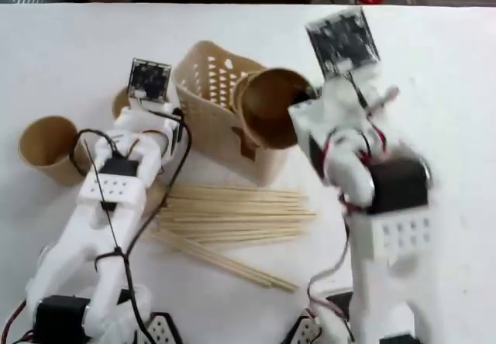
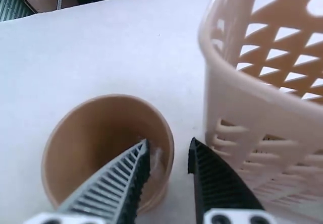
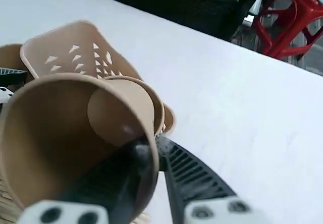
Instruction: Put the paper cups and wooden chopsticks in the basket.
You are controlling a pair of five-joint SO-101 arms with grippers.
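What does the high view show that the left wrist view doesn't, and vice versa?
The high view adds the wooden chopsticks lying loose on the table in front of the basket, a lone paper cup left of the left arm, and the right jaws shut on a tilted cup at the basket. The left wrist view adds how the left jaws stand: open, astride the rim of an upright cup, one inside and one outside. Both share the basket, the table and that upright cup, which the left arm partly hides from above.
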